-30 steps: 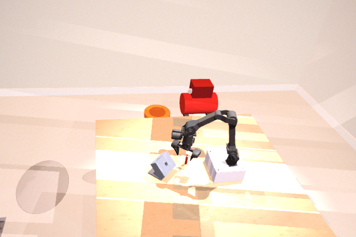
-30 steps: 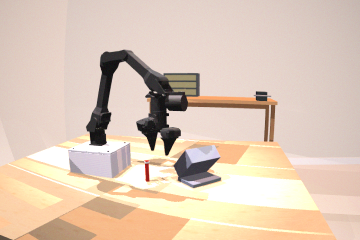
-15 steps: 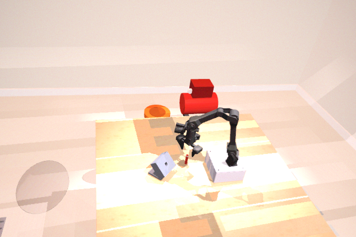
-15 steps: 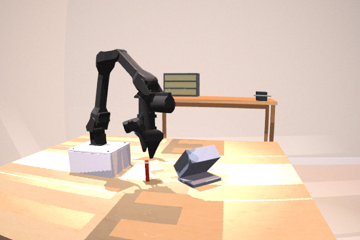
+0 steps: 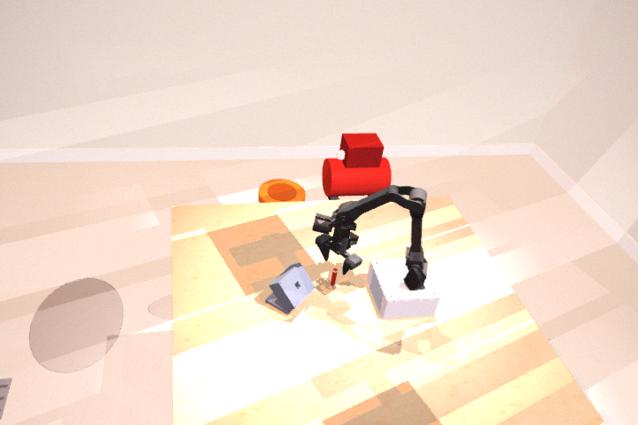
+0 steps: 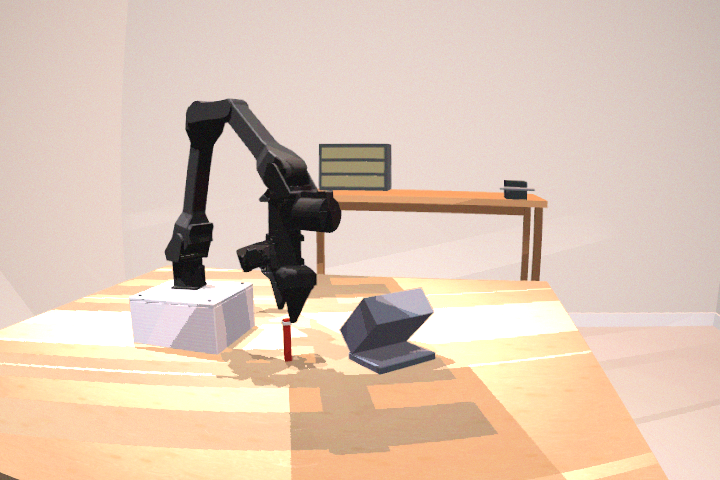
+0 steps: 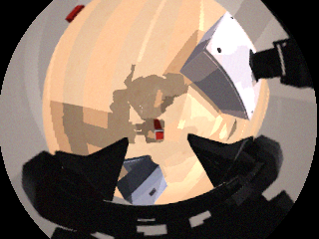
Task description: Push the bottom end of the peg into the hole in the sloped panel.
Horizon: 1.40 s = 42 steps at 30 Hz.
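- Center of the top view: 1 red peg [image 5: 333, 277] [image 6: 287, 340] [image 7: 159, 130] stands upright
- Just above it, the pincer [image 5: 336, 260] [image 6: 288, 314] [image 7: 159, 138] is spread wide, empty
- No writing is legible

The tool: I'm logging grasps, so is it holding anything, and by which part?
Nothing is held; the tool is open, and the red peg stands on the table.

Behind the table there is a red air compressor [image 5: 355, 177], which has a box-shaped upper part. Beside it is a round orange object [image 5: 282, 191], with a darker orange centre. In the exterior view, a wooden side table [image 6: 440, 197] carries a cabinet with three yellowish drawers [image 6: 354, 166] and, near the other end, a small dark block [image 6: 515, 189].
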Available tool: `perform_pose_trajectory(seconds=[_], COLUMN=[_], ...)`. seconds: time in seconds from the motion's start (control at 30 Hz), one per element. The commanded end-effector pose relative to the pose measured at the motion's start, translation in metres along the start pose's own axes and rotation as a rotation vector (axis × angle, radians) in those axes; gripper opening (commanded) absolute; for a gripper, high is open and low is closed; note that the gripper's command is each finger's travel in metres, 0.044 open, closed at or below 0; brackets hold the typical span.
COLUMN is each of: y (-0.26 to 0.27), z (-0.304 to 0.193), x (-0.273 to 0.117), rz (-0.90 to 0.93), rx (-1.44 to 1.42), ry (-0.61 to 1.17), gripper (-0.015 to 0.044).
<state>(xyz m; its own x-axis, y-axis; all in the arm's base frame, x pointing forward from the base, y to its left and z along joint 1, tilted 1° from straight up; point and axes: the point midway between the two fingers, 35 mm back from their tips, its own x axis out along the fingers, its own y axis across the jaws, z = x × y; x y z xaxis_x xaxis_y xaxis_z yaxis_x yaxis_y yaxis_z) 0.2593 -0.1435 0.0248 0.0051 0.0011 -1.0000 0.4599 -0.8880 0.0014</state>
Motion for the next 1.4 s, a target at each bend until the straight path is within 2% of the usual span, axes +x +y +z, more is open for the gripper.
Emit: perform_pose_trajectory(seconds=[0.0,0.93,1.37], y=[0.000,-0.002,-0.001], z=[0.000,0.001,0.001], x=[0.007,0.050,0.046], rz=[-0.004,-0.004,-0.001], rx=[0.005,0.005,0.001], ry=[0.002,0.002,-0.001], gripper=[0.0440,0.0440,0.0099])
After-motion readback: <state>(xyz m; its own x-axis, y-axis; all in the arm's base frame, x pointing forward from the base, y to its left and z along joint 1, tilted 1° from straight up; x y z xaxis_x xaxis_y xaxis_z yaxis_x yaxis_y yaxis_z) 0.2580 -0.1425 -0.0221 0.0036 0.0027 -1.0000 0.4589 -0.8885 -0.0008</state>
